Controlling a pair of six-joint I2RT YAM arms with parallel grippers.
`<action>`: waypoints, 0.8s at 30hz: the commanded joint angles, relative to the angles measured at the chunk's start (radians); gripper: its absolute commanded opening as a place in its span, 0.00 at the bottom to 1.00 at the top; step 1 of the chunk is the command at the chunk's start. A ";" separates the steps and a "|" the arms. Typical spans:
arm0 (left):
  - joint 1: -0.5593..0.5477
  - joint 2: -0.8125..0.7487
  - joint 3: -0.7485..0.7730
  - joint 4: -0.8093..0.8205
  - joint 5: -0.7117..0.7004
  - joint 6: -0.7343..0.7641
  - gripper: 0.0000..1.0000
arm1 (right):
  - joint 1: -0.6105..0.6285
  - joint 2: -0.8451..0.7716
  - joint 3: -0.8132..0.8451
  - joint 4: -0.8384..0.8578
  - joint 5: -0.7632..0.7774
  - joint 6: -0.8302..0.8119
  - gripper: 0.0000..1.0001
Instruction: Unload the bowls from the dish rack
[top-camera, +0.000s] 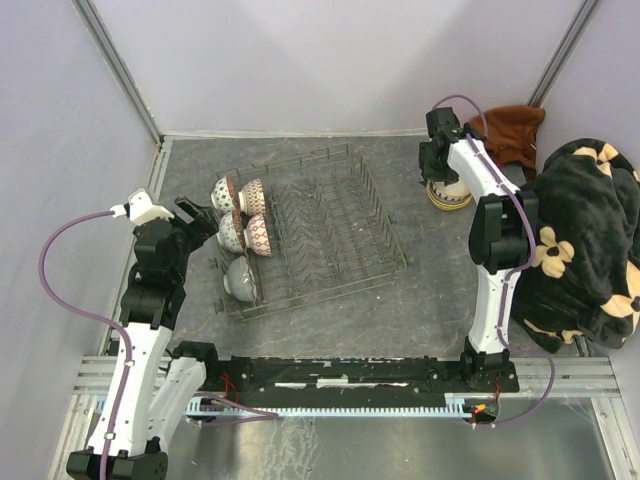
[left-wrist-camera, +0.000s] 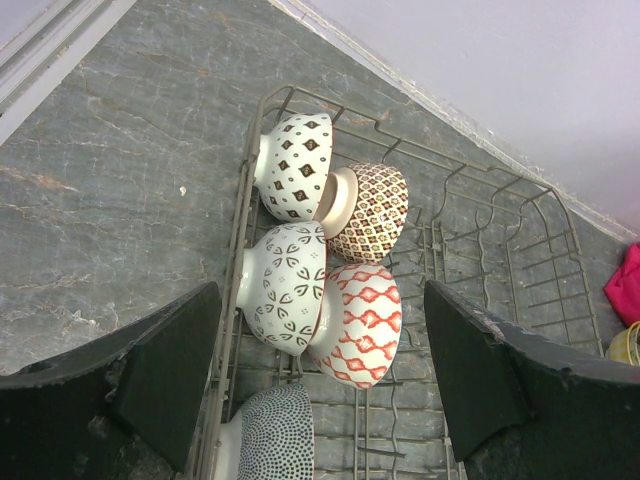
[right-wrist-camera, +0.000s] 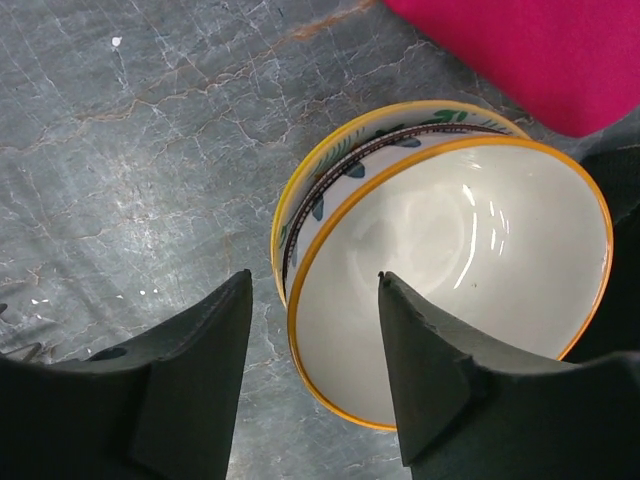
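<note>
The grey wire dish rack (top-camera: 335, 225) lies mid-table. Several patterned bowls stand on edge at its left end: a diamond-print one (left-wrist-camera: 295, 165), a brown lattice one (left-wrist-camera: 372, 210), a leaf-print one (left-wrist-camera: 285, 285), a red lattice one (left-wrist-camera: 362, 322) and a dotted one (left-wrist-camera: 275, 435). My left gripper (left-wrist-camera: 321, 290) hovers open above them and holds nothing. At the far right, a yellow-rimmed bowl (right-wrist-camera: 470, 260) sits nested in a floral bowl (right-wrist-camera: 330, 190) on the table. My right gripper (right-wrist-camera: 314, 275) is open astride its rim, one finger inside and one outside, with a gap on each side.
A pink cloth (right-wrist-camera: 520, 50) lies just behind the nested bowls. A brown cloth (top-camera: 515, 135) and a big black flowered blanket (top-camera: 580, 240) fill the right side. Walls close in the table at the back and left. The arms' mounting rail (top-camera: 350, 375) runs along the near edge.
</note>
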 joint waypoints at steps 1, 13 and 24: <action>-0.001 -0.009 0.027 0.034 -0.003 -0.021 0.89 | -0.003 -0.128 -0.030 0.048 0.006 0.019 0.63; -0.001 0.006 0.029 0.037 -0.012 -0.023 0.89 | 0.219 -0.479 -0.263 0.257 -0.081 0.021 0.65; -0.001 0.006 0.031 0.037 -0.012 -0.021 0.89 | 0.428 -0.522 -0.596 0.809 -0.570 0.358 0.61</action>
